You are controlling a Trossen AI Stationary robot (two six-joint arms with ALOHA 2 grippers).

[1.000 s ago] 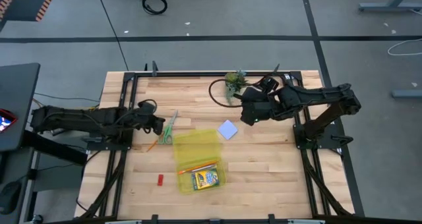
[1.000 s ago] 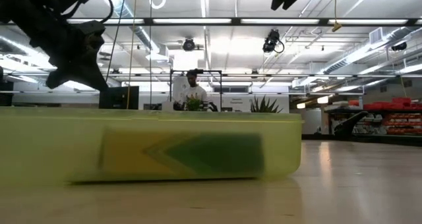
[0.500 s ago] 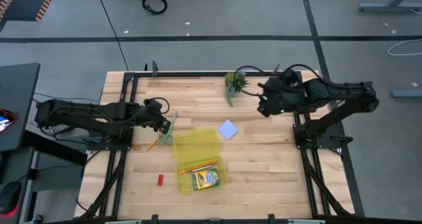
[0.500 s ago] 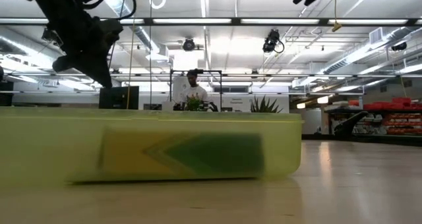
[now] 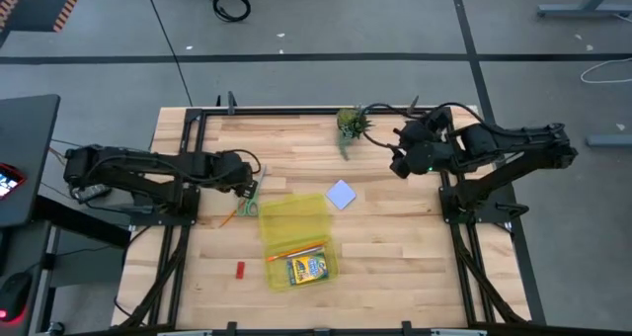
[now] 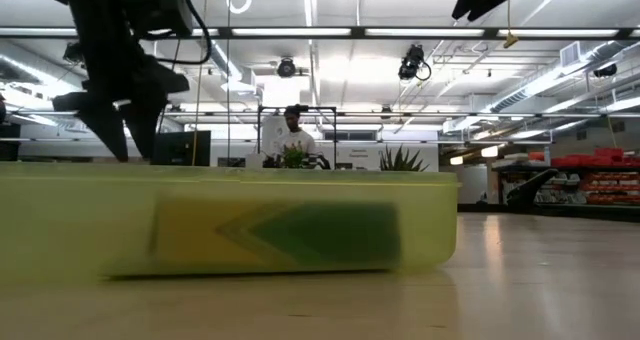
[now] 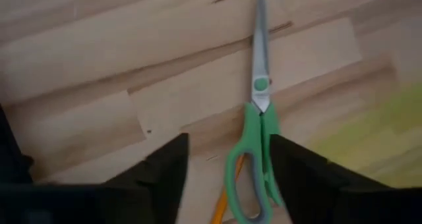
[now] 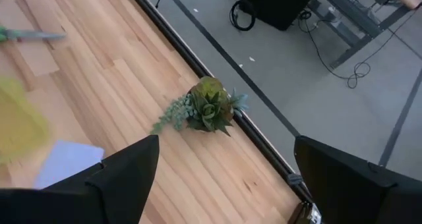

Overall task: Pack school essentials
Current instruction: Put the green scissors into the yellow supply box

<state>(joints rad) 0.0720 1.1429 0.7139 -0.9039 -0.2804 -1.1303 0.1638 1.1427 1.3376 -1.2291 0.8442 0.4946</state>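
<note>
1. Left claw [image 7: 227,168], fingers spread, has advanced over the scissors [image 7: 256,128], which lie on the surface [image 5: 395,247] beside the case [image 5: 294,232].
2. Right claw [image 5: 398,161], released, has withdrawn near the plant [image 5: 350,123].
3. Scissors grasp looks next.

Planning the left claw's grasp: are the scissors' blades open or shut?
Shut. In the left wrist view the green-handled scissors lie flat, blades together as one strip.

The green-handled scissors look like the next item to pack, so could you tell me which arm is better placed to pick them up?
Left. The left gripper hangs open right above the green-handled scissors, while the right gripper is across the table near the potted plant.
</note>
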